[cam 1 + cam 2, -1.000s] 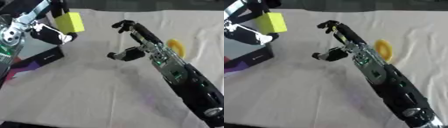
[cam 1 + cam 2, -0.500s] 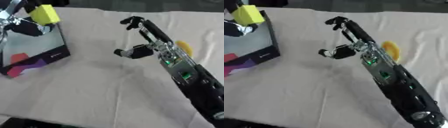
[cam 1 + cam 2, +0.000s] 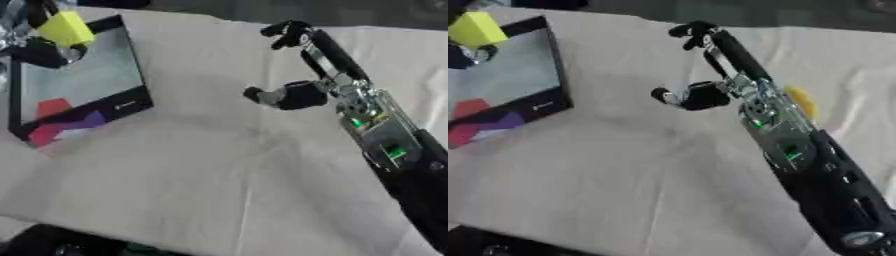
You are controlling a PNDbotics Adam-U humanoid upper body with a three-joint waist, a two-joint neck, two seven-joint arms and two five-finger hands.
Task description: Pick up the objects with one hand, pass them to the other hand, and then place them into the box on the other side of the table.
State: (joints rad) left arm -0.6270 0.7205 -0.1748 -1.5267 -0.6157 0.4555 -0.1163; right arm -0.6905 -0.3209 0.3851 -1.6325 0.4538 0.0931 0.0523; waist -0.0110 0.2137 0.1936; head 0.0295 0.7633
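A yellow block hangs over the far left part of the open box, a dark-rimmed box with a grey inside and a red and purple side. My left hand is shut on the block from the upper left corner, and most of the hand is cut off by the frame's edge. My right hand reaches over the middle of the white cloth, open, fingers pointing away and thumb spread to the left, holding nothing.
A small yellow object lies on the white cloth just right of my right forearm, partly hidden by it. The cloth's wrinkled front edge runs along the bottom, with dark floor beyond it.
The camera has swung, so more of the box shows at the left. My left hand still holds the yellow block, which now hangs over the box's inside. The right hand stays open.
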